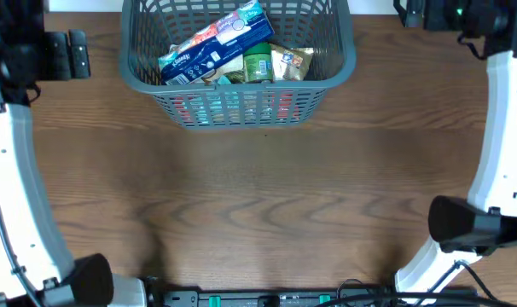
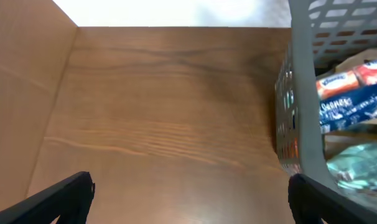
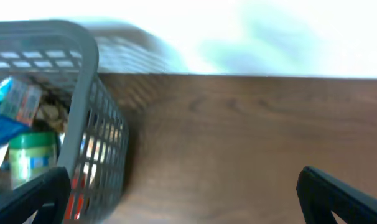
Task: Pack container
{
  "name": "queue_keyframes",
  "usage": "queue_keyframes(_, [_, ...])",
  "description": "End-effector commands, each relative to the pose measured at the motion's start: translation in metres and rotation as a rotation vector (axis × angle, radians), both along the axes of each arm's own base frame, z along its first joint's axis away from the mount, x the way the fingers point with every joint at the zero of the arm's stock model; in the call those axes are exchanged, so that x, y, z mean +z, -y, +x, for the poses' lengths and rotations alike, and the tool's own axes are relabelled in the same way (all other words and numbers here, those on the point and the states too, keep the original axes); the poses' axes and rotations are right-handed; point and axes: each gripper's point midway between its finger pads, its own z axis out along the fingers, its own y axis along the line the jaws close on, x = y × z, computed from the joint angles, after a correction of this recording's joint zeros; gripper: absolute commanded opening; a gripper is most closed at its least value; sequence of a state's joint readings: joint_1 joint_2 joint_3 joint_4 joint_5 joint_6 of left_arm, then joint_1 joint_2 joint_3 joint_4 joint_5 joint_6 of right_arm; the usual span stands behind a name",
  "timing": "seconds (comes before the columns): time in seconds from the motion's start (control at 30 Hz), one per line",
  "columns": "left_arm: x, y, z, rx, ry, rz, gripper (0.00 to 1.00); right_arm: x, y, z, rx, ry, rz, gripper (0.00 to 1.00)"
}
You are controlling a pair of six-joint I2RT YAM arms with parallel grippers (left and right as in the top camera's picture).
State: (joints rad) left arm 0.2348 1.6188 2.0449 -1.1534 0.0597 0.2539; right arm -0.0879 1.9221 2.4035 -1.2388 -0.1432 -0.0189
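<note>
Both grippers have their jaws wide apart and hold nothing. The left gripper [image 2: 191, 199] hangs over the bare wooden table [image 2: 163, 124] beside one wall of the container [image 2: 300, 93], and the right gripper [image 3: 188, 196] is off the opposite wall. Only the overhead view takes in the whole container, at the middle of the table's far edge, with a blue tissue packet [image 1: 216, 43] lying beside a green jar [image 1: 258, 64] and a tan pouch [image 1: 291, 62]. The right wrist view shows the jar standing upright; the left wrist view shows mostly the packet.
</note>
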Motion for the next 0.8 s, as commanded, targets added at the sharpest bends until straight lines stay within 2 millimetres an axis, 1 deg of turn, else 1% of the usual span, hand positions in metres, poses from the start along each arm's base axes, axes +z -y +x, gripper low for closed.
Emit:
queue_keyframes(0.0, [0.014,0.007,-0.030,0.024,0.039,-0.017,0.99,0.026,0.008,-0.032,-0.085,0.015,-0.004,0.99])
queue_keyframes(0.07, [0.010,0.011,-0.045,0.022,0.038,-0.016,0.99,0.029,0.011,-0.053,-0.113,-0.016,-0.012,0.99])
queue_keyframes(0.13, [0.003,0.014,-0.059,0.021,0.040,-0.014,0.98,0.033,0.009,-0.069,-0.118,-0.033,-0.010,0.99])
queue_keyframes(0.17, [-0.003,0.016,-0.069,0.020,0.043,-0.011,0.99,0.036,0.008,-0.080,-0.116,-0.041,-0.010,0.99])
queue_keyframes(0.2, [-0.007,0.018,-0.075,0.020,0.045,-0.010,0.99,0.037,0.007,-0.086,-0.116,-0.045,-0.013,0.99])
queue_keyframes(0.33, [-0.036,0.024,-0.103,0.030,0.067,-0.015,0.98,0.040,0.010,-0.113,-0.157,-0.054,-0.059,0.99])
queue_keyframes(0.43, [-0.061,0.026,-0.120,0.045,0.081,-0.011,0.99,0.036,0.009,-0.128,-0.166,-0.037,-0.086,0.99])
queue_keyframes(0.47, [-0.072,0.028,-0.126,0.045,0.087,-0.009,0.99,0.032,0.006,-0.132,-0.160,-0.021,-0.088,0.98])
queue_keyframes(0.53, [-0.087,0.031,-0.138,0.044,0.096,-0.008,0.99,0.021,0.000,-0.139,-0.143,0.016,-0.086,0.99])
queue_keyframes(0.6, [-0.096,0.034,-0.150,0.043,0.105,-0.006,0.99,0.002,-0.007,-0.147,-0.124,0.056,-0.083,0.99])
queue_keyframes(0.67, [-0.098,0.036,-0.162,0.046,0.133,0.004,0.98,-0.023,-0.015,-0.158,-0.101,0.099,-0.079,0.99])
queue_keyframes(0.77, [-0.096,0.035,-0.171,0.054,0.180,0.025,0.99,-0.057,-0.023,-0.171,-0.074,0.145,-0.074,0.99])
